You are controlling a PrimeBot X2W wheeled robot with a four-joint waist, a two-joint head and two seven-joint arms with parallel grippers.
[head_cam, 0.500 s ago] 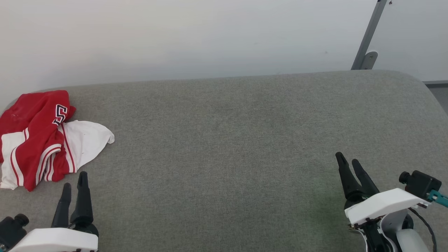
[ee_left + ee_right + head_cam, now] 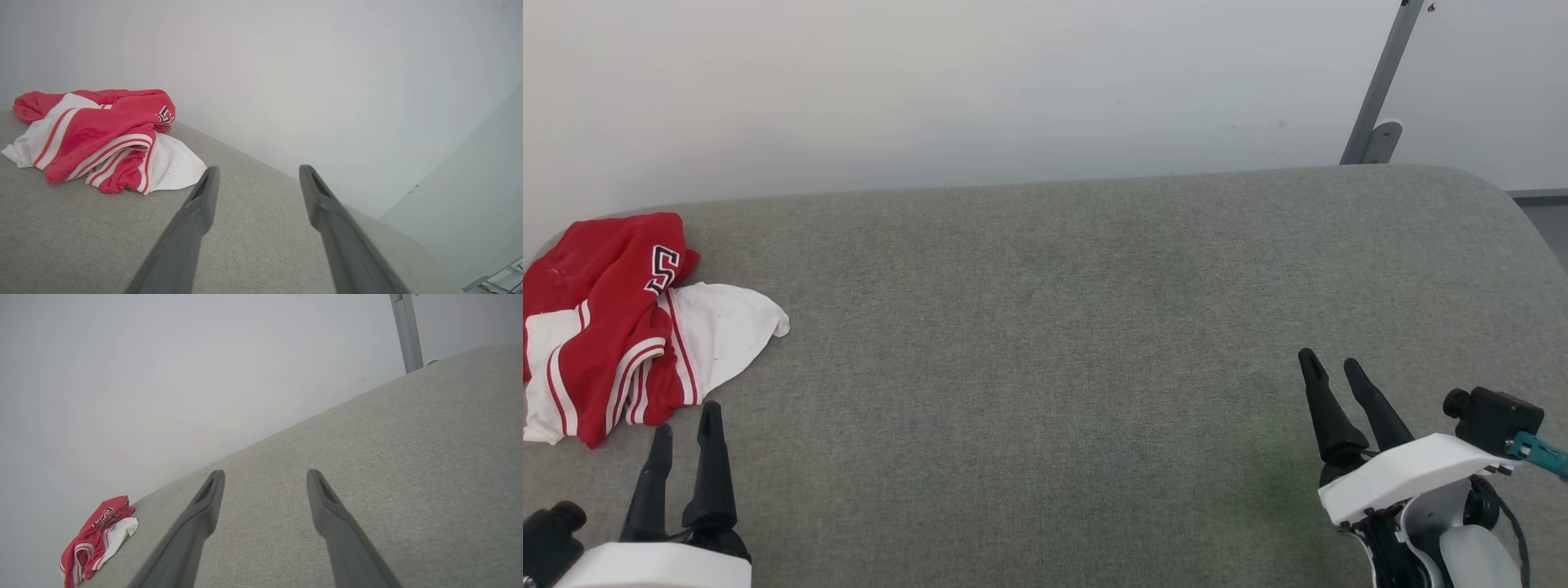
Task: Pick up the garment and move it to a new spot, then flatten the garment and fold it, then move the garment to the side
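The garment (image 2: 621, 327) lies crumpled at the far left of the grey cloth-covered table (image 2: 1054, 343): red jersey, white sleeves, red-and-white stripes, a black white-outlined number showing. It also shows in the left wrist view as the garment (image 2: 98, 139) and small in the right wrist view as the garment (image 2: 98, 535). My left gripper (image 2: 684, 418) stands open just in front of its near edge, not touching it, with nothing between the fingers. My right gripper (image 2: 1331, 363) is open over bare table at the lower right, far from the cloth.
A pale wall runs behind the table's far edge. A grey metal post with a bracket (image 2: 1376, 106) rises at the back right. The table's right corner rounds off by the darker floor (image 2: 1547, 212).
Both grippers have shifted slightly left in the head view, the right one also a little up; the left fingertips now sit closer to the garment's near edge. The garment has not moved.
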